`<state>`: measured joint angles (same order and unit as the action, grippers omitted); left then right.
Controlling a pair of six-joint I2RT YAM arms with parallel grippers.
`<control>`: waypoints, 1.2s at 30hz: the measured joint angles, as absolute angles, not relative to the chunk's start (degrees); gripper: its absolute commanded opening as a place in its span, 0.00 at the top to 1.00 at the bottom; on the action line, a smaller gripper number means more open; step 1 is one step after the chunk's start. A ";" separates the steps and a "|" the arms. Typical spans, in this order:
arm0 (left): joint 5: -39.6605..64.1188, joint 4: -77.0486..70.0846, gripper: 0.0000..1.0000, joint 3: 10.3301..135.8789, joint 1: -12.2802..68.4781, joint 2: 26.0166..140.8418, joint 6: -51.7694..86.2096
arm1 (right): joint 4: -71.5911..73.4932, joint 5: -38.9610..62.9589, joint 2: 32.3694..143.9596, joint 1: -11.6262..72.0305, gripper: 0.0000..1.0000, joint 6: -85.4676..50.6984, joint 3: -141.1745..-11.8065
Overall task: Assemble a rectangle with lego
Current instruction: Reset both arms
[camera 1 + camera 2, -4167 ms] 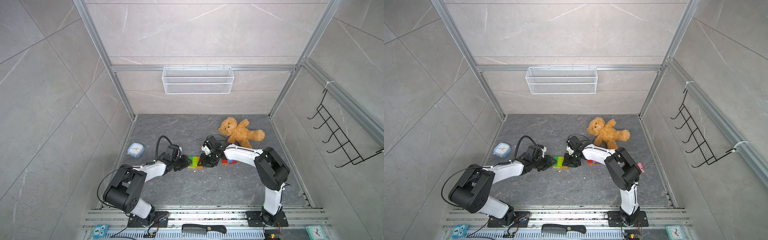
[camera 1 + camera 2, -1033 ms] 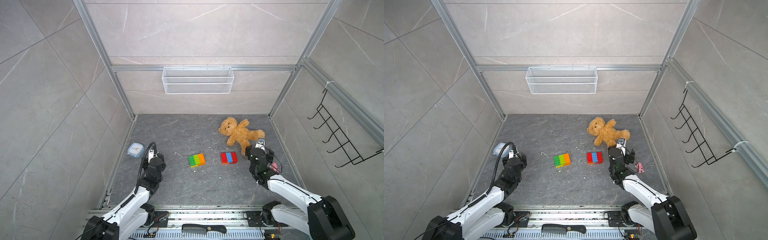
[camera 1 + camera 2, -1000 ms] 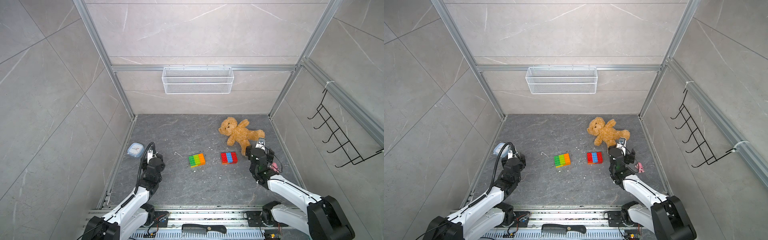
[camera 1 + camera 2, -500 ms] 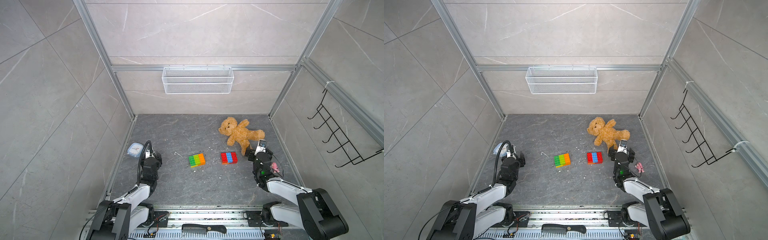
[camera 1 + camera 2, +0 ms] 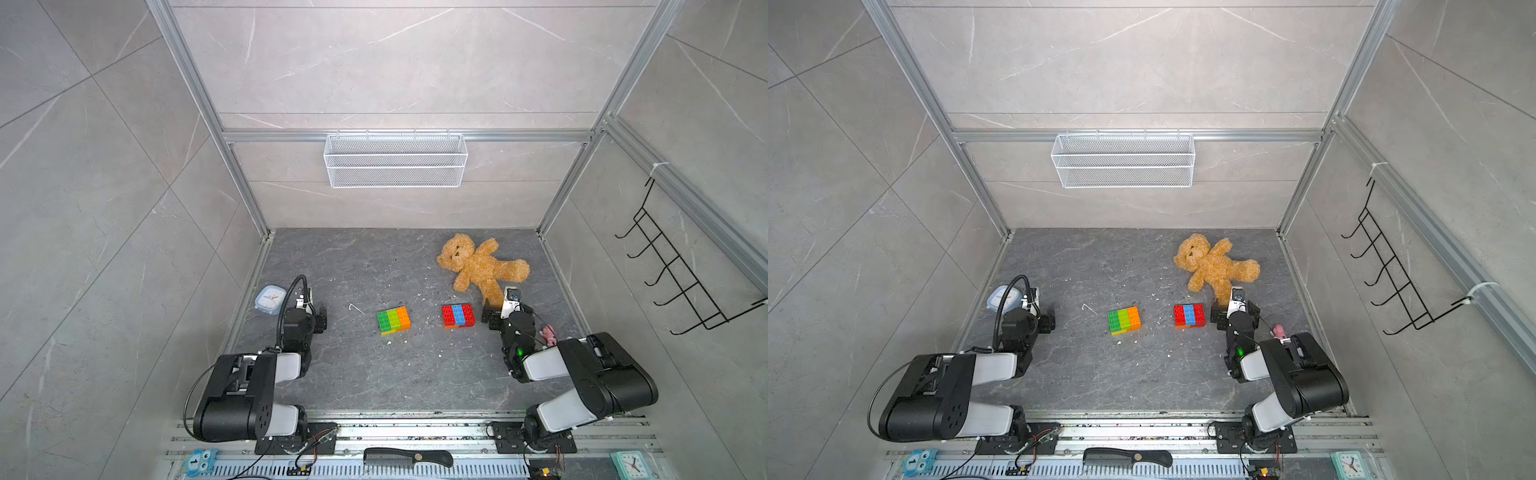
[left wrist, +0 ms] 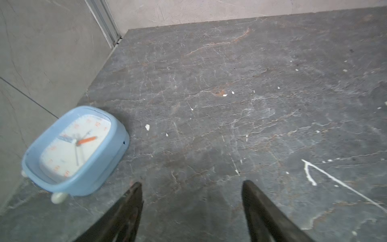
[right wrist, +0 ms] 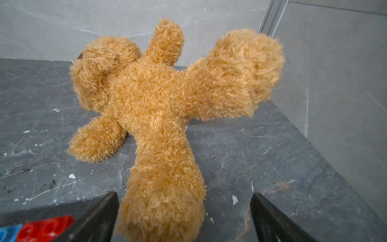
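Note:
The lego stands as two separate blocks mid-floor in both top views. One is green, lime and orange (image 5: pixel 393 320) (image 5: pixel 1124 320). The other is red, blue and red (image 5: pixel 458 316) (image 5: pixel 1189 316); its red corner (image 7: pixel 45 228) shows in the right wrist view. My left gripper (image 5: pixel 308 312) (image 6: pixel 191 183) is open over bare floor, far left of the blocks. My right gripper (image 5: pixel 506 311) (image 7: pixel 183 195) is open just right of the red-blue block. The teddy bear's (image 7: pixel 157 94) leg lies between its fingers, unheld.
A blue alarm clock (image 5: pixel 270 298) (image 6: pixel 73 148) lies by the left wall beside my left gripper. A pink figurine (image 5: pixel 547 334) sits by the right arm. A wire basket (image 5: pixel 395 160) hangs on the back wall, hooks (image 5: pixel 681 274) on the right wall.
Both arms left the bricks in the middle and drew back to the sides, folding low. Over the last second the left gripper opened wider. The two blocks have not moved.

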<state>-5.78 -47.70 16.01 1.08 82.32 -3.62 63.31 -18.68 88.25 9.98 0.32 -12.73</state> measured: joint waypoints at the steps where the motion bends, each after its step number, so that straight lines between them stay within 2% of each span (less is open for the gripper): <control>1: -5.10 -48.03 0.00 16.82 0.32 83.74 -3.18 | 62.33 -19.05 88.25 9.58 0.00 -0.10 -13.93; 9: -1.15 -46.28 0.00 20.36 -4.56 85.80 -0.45 | 57.98 -19.00 88.16 6.22 0.00 -2.96 -18.33; 36: 0.12 -45.25 0.00 20.36 -4.60 85.80 0.08 | 56.77 -18.61 88.16 6.31 0.00 -3.20 -18.33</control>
<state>0.12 -45.25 20.36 -4.60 85.80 0.08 56.77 -18.61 88.16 6.31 -3.20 -18.33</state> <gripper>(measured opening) 0.999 0.998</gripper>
